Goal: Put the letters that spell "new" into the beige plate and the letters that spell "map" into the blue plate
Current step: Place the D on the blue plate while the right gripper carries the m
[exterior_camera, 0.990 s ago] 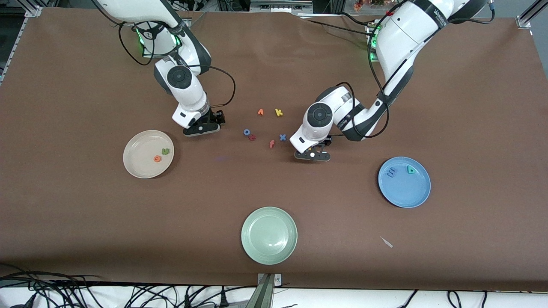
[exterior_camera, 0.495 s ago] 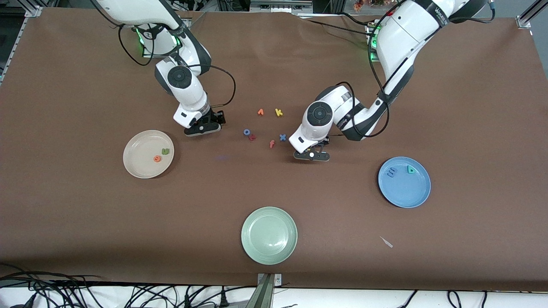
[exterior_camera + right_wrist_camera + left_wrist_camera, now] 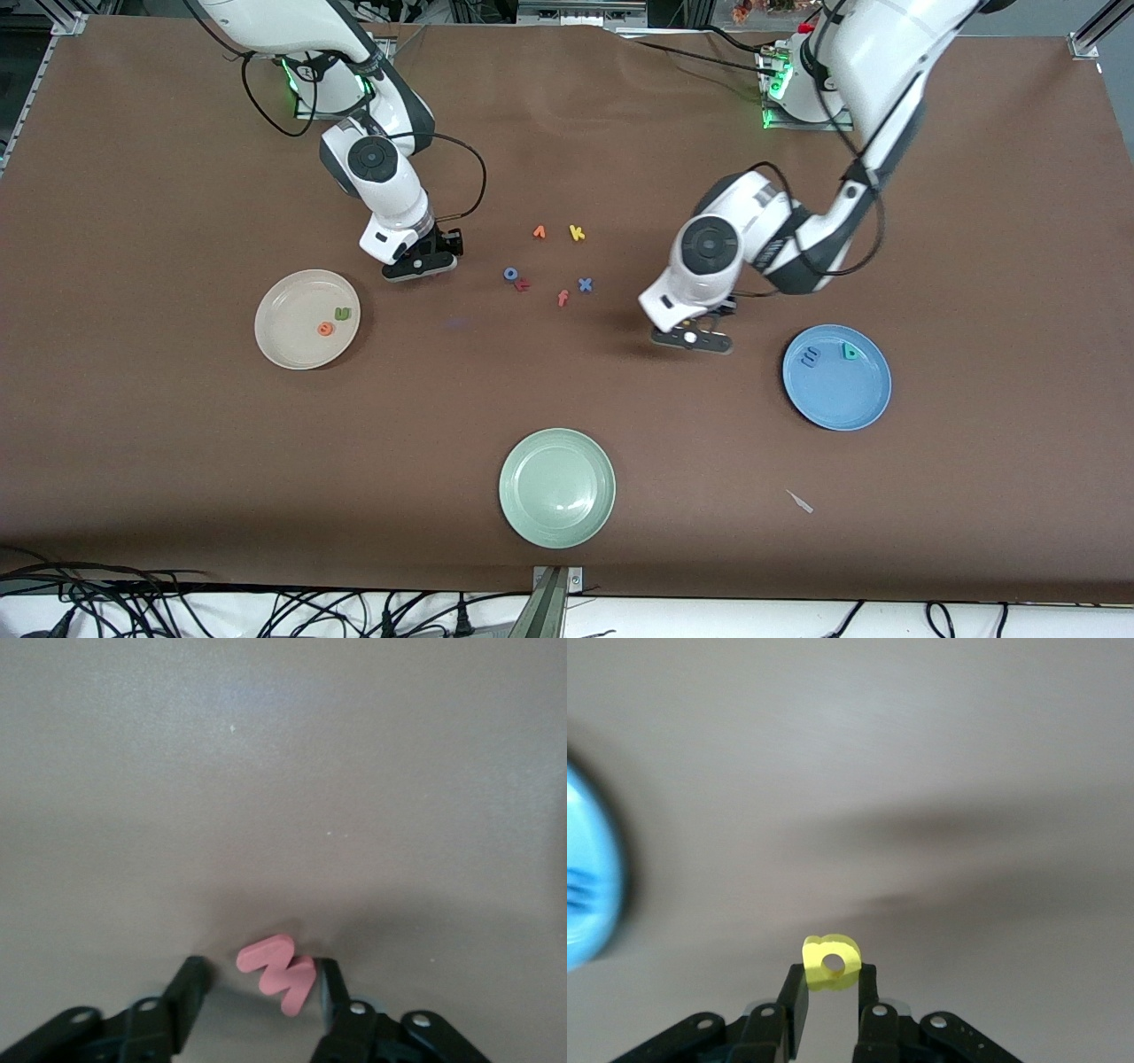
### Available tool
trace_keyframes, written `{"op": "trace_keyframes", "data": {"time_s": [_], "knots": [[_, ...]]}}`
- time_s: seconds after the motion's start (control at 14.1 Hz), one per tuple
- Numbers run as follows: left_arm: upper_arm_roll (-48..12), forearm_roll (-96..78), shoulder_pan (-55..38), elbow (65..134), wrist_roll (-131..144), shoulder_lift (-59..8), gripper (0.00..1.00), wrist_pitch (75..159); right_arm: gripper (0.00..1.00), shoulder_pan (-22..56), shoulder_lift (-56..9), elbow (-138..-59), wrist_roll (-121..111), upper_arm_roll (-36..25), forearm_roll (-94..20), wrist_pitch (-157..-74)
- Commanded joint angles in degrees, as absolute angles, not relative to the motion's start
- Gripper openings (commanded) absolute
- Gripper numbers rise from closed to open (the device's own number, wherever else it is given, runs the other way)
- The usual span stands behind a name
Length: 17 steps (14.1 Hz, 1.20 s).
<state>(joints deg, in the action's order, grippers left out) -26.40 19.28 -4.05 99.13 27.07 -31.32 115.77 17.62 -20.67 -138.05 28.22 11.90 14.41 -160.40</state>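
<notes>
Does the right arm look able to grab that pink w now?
Probably yes: the pinkish-red w lies on the brown cloth between the right gripper's parted fingers, one finger beside it, nothing in the way.

Foam letters are reading k [image 3: 577,233], x [image 3: 585,284], f [image 3: 563,298] and o [image 3: 511,274] on the brown table cover [image 3: 177,443]; other readable letters are showing too
</notes>
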Motion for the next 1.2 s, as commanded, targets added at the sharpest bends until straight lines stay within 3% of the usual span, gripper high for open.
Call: {"op": "trace_keyframes", "data": {"time_s": [0.0, 0.14, 0.5, 0.57, 0.64, 0.71, 1.13], "knots": [[-26.54, 20.83, 1.47, 99.93, 19.1, -28.22, 0.0, 112.77, 0.46, 17.75, -20.39, -138.96, 28.12, 10.73, 16.95, -161.63], [-26.46, 20.92, 6.04, 100.02, 14.52, -28.13, 0.0, 112.85, 0.36, 17.75, -20.48, -138.96, 28.04, 10.64, 17.14, -161.63], [-25.93, 29.52, 10.9, 100.2, 13.0, -33.47, 0.01, 118.46, 0.25, 17.67, -20.48, -138.96, 28.04, 10.37, 17.23, -161.63], [-25.75, 29.62, 11.68, 100.11, 13.01, -34.53, 0.24, 120.74, 0.19, 17.67, -20.48, -138.96, 27.95, 10.37, 17.23, -161.63], [-25.84, 29.62, 12.39, 100.11, 13.01, -34.89, 0.82, 121.46, 0.13, 17.67, -20.57, -138.96, 27.86, 10.37, 17.23, -161.63], [-25.84, 29.53, 12.83, 100.11, 12.49, -34.72, 1.0, 121.46, 0.09, 17.67, -20.57, -138.96, 27.77, 10.37, 17.23, -161.63], [-27.41, 27.0, 12.57, 99.76, 12.83, -31.21, 1.0, 119.98, 0.08, 17.4, -19.95, -137.2, 23.48, 8.18, 17.14, -160.76]]}}
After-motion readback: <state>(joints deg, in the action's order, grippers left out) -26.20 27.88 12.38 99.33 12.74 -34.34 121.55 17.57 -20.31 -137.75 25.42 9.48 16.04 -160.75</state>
